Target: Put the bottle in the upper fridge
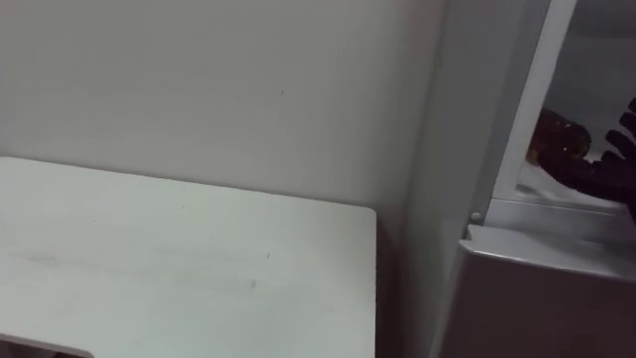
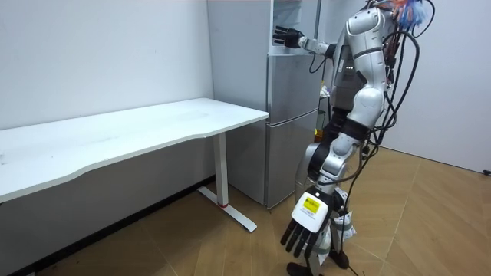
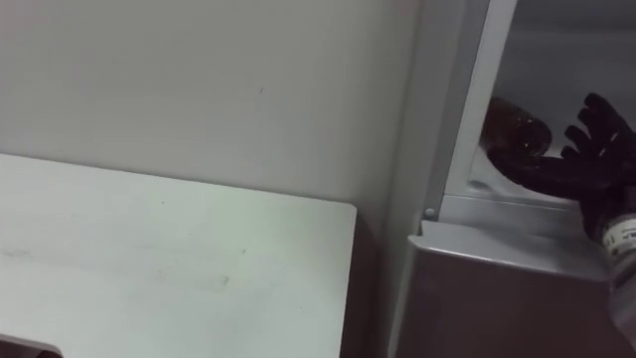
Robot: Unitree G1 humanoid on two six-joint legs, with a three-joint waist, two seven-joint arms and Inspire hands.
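**One bottle in the upper fridge, right hand slack beside it**

Around the work I see a white table (image 1: 199, 259) along a plain wall (image 1: 248, 80). Its far corner sits just beside the grey fridge (image 2: 291, 115), with a narrow dark gap between them. The robot stands on a wooden floor (image 2: 430, 222), facing the fridge front. The lower door (image 3: 497, 298) is closed, and its top edge runs just under the reaching arm. The pale frame of the upper compartment cuts across my line of sight.

For writing, a yellow label (image 2: 311, 205) sits on the back of the left hand (image 2: 305, 226), and its print is too small for me to read.

The right arm is stretched out at shoulder height into the upper compartment. The right hand (image 3: 586, 164) has its fingers straight and fanned, grasping nothing. The brown bottle (image 3: 515, 127) seems to lie on its side on the compartment floor, just past the fingertips. I cannot tell whether they touch it. The left hand hangs low by the legs, fingers relaxed and empty.
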